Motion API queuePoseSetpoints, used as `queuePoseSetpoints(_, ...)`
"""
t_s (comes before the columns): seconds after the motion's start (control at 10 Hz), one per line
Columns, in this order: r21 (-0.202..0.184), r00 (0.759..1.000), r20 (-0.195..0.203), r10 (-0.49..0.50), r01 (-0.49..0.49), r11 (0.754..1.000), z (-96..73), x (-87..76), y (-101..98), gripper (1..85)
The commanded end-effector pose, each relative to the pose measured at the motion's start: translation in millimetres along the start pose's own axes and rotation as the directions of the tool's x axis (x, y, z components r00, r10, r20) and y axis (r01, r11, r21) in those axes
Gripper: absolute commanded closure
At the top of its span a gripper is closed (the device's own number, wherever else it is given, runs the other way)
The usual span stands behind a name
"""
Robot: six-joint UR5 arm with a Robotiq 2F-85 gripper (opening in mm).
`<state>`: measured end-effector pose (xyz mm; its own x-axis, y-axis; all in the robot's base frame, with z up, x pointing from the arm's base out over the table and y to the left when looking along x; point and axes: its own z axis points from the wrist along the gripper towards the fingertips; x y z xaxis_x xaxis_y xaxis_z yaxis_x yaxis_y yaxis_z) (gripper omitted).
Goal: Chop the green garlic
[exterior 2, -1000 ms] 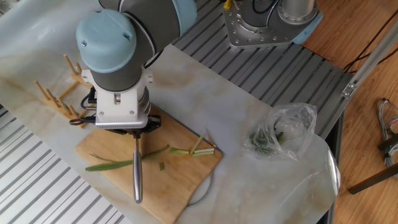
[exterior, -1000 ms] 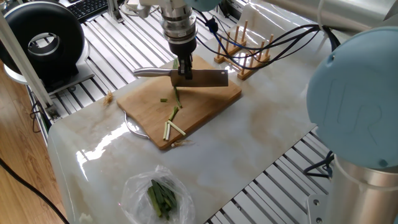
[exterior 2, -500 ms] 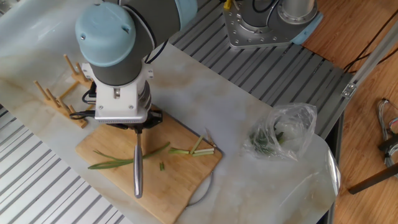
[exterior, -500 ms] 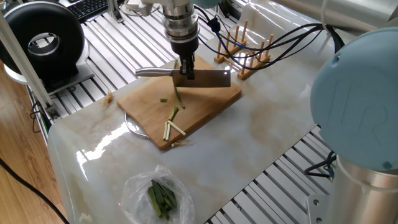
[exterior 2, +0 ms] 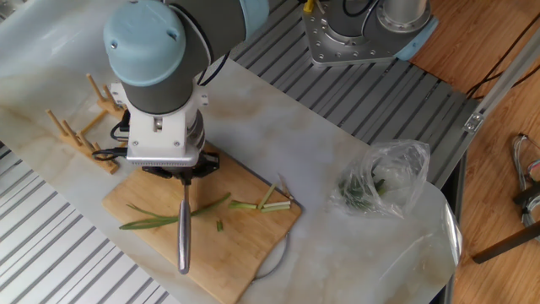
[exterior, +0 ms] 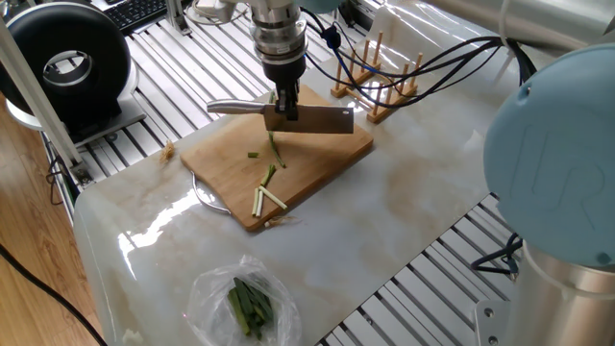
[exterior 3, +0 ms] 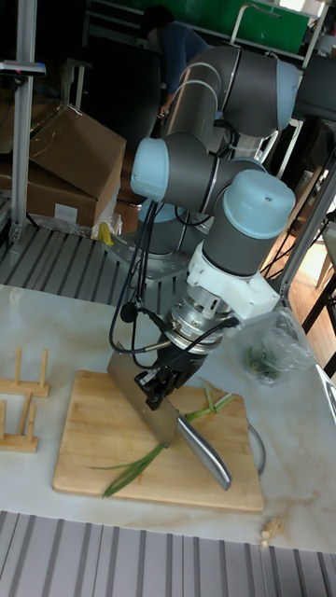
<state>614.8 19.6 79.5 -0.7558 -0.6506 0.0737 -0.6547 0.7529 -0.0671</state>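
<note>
The gripper point(exterior 3: 161, 390) is clamped on a knife point(exterior: 309, 119), blade edge down above a wooden cutting board point(exterior 2: 143, 198). Directly beneath the gripper the green garlic point(exterior 2: 156, 221) lies across the board, its cut sticks point(exterior: 266, 197) resting further out near the board's edge. Well beyond them, a clear plastic bag point(exterior 2: 384, 179) sits on the surface point(exterior: 404, 202).

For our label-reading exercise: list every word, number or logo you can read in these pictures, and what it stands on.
"UR": faint raised letters on the blue arm cap, barely legible, so not certain.
Keys of the keyboard: too small to read.
White label on the cardboard box: too blurred to read.
</note>
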Motion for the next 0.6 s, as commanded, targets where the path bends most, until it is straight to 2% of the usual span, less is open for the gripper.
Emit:
queuePoseSetpoints(0.0, 0.002, 0.999, 0.039, 0.001, -0.001, 1.000, -1.8, -11.7, -0.8, 84.3)
queuePoseSetpoints(0.1, 0.032, 0.999, 0.041, -0.003, 0.001, 0.999, 0.4, -13.3, -9.1, 84.3)
queuePoseSetpoints(0.3, 0.055, 0.999, 0.036, 0.009, -0.011, 0.998, 8.0, -14.7, -16.6, 84.3)
queuePoseSetpoints(0.5, 0.043, 0.998, 0.018, 0.057, -0.058, 0.997, 9.1, -9.9, -15.2, 84.3)
